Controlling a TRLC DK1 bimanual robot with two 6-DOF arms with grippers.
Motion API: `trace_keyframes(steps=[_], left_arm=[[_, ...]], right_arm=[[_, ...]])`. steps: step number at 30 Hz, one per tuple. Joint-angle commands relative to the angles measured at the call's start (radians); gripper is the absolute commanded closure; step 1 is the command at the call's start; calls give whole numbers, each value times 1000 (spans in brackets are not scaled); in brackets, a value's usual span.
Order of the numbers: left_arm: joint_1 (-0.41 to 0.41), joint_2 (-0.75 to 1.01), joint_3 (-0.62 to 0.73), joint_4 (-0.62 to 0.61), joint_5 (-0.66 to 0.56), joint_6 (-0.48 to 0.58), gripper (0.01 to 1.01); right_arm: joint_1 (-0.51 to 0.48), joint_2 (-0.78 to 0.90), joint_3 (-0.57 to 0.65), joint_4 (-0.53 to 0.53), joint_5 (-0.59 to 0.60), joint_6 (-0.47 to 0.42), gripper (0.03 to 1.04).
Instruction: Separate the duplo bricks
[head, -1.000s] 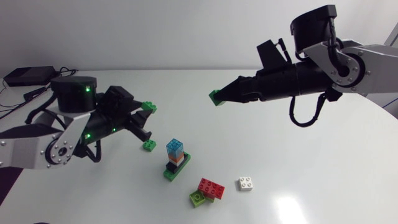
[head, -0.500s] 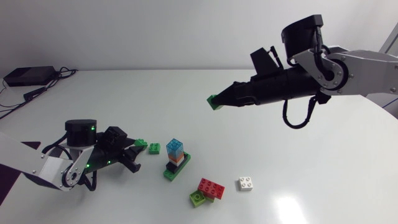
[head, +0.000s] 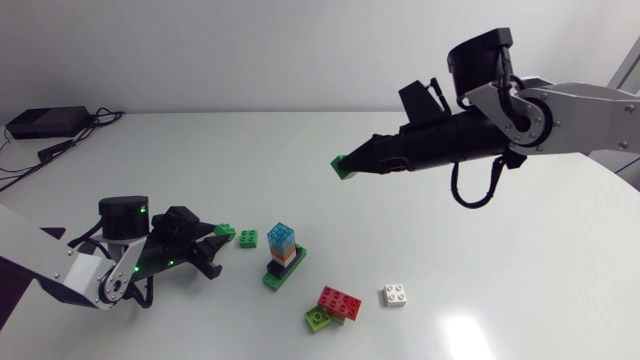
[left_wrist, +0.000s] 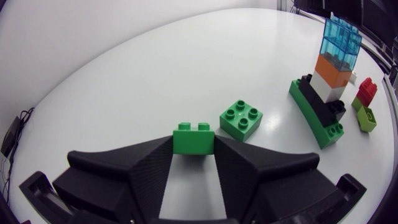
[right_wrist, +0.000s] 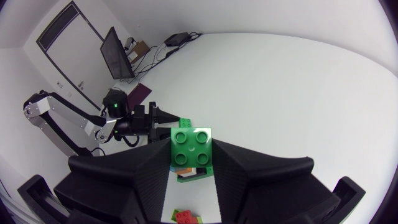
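Observation:
My left gripper (head: 217, 236) sits low at the table and is shut on a small green brick (head: 226, 230) (left_wrist: 194, 134), pinched between its fingertips in the left wrist view. Just ahead of it a green square brick (head: 247, 238) (left_wrist: 240, 119) lies on the table. Further on stands a stack (head: 281, 252) (left_wrist: 329, 68): a clear blue brick, then orange, white and black, on a long green base. My right gripper (head: 352, 163) hangs high above the table, shut on another green square brick (head: 344, 166) (right_wrist: 191, 144).
A red brick (head: 340, 300) rests on lime bricks (head: 317, 319) in front of the stack. To its right a white brick (head: 395, 294) lies alone. A black box (head: 45, 121) with cables sits at the table's far left corner.
My left arm has come down to the table with its small green brick, ending beside the loose green square brick. The right arm has drifted slightly left, still holding its brick.

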Motion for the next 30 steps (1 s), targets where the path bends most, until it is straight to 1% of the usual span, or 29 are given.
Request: trace_keyframes(steps=[1, 3, 6, 8, 11, 14, 15, 16, 19, 21, 26, 30], left_arm=[[12, 38, -33, -29, 3, 39, 544], [10, 38, -35, -30, 6, 45, 493], [4, 35, -43, -33, 18, 76, 372], [2, 27, -47, -38, 23, 82, 344], [9, 20, -49, -46, 29, 90, 343], [15, -3, -50, -53, 33, 90, 257], [22, -19, -52, -58, 35, 90, 200], [27, -34, -50, -67, 35, 90, 167], [32, -89, -52, -98, 37, 90, 131], [30, -126, -56, -113, 37, 88, 97], [22, -232, -75, -164, 37, 87, 67], [39, -254, -76, -175, 35, 105, 59]], right_arm=[[13, 28, 16, 8, 2, 21, 830], [16, 35, 26, 8, 3, 21, 830], [17, 58, 53, 3, 8, 21, 830], [26, 89, 84, -6, 15, 13, 830], [51, 157, 161, -54, 34, -27, 830], [73, 221, 231, -77, 83, -63, 830], [82, 245, 254, -81, 98, -74, 830], [83, 275, 280, -91, 101, -85, 830], [94, 351, 346, -112, 127, -119, 830], [108, 402, 389, -143, 147, -157, 830], [160, 509, 492, -206, 239, -251, 830], [211, 578, 581, -265, 301, -287, 830]])
